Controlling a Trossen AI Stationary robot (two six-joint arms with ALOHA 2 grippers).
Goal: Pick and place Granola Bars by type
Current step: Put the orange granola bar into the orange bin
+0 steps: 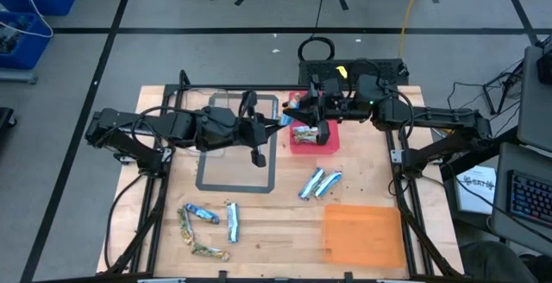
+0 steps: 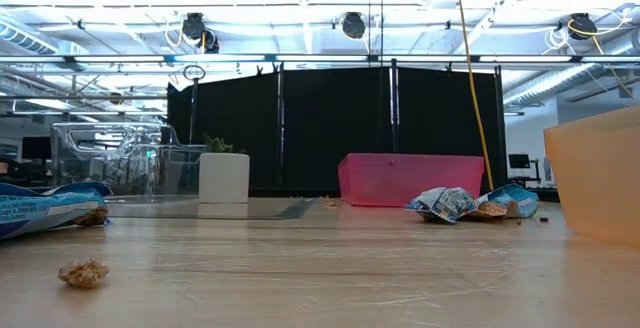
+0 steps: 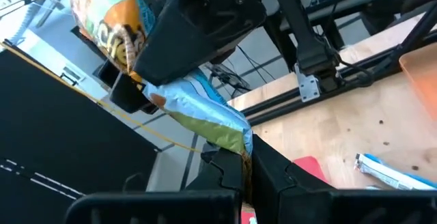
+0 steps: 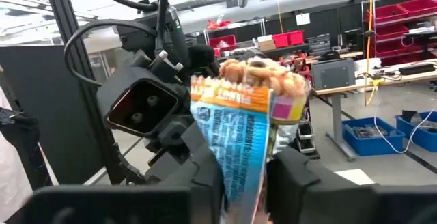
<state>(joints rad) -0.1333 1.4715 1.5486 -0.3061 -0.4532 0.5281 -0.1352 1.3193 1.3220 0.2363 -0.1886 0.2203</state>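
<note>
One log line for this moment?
left gripper: shut on blue-and-silver foil granola bar | right gripper: closing on same bar | both above pink plastic bin

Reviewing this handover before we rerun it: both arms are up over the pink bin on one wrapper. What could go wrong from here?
1. The left pincer grips and the right pincer is closing on the same torn blue-and-orange foil granola bar; pulling apart could rip it further.
2. Granola shows at its open top, so crumbs may spill outside the pink plastic bin.
3. The arms sit very close; a collision seems possible.
</note>
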